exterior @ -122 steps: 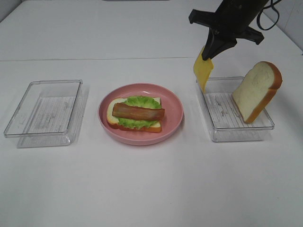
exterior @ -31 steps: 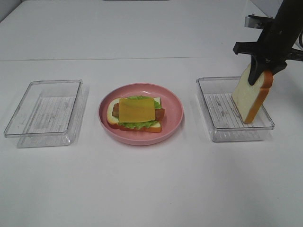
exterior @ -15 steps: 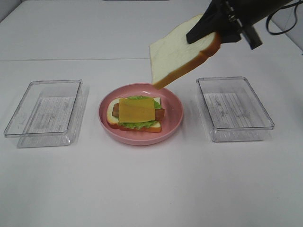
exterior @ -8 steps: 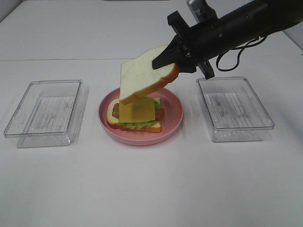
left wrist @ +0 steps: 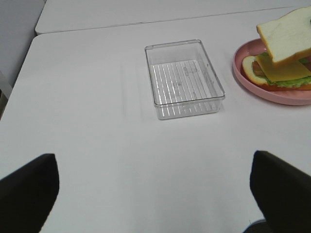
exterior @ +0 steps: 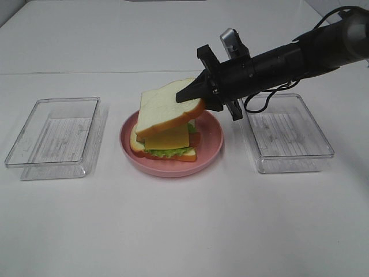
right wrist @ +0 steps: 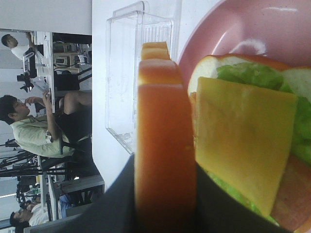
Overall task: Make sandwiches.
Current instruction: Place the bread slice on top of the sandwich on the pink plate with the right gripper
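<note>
On the pink plate (exterior: 212, 144) lies an open stack: bottom bread slice (exterior: 136, 144), green lettuce (exterior: 167, 152), bacon (exterior: 196, 138) and yellow cheese (exterior: 168, 137). My right gripper (exterior: 195, 98) is shut on the crust of the second bread slice (exterior: 164, 108) and holds it tilted just over the cheese, its low end at the stack's left side. The right wrist view shows the crust (right wrist: 163, 145) between dark fingers (right wrist: 119, 204), with the cheese (right wrist: 238, 141) and lettuce (right wrist: 248, 75) right beside it. My left gripper (left wrist: 155, 194) is open and empty, far from the plate (left wrist: 243, 73).
An empty clear container (exterior: 55, 135) stands left of the plate; it also shows in the left wrist view (left wrist: 183, 80). A second empty clear container (exterior: 286, 131) stands to the right, under the right arm. The table is white.
The right gripper carried the bread slice from the right container leftward and down over the plate; half a second ago it was higher, now it hovers on the cheese.
</note>
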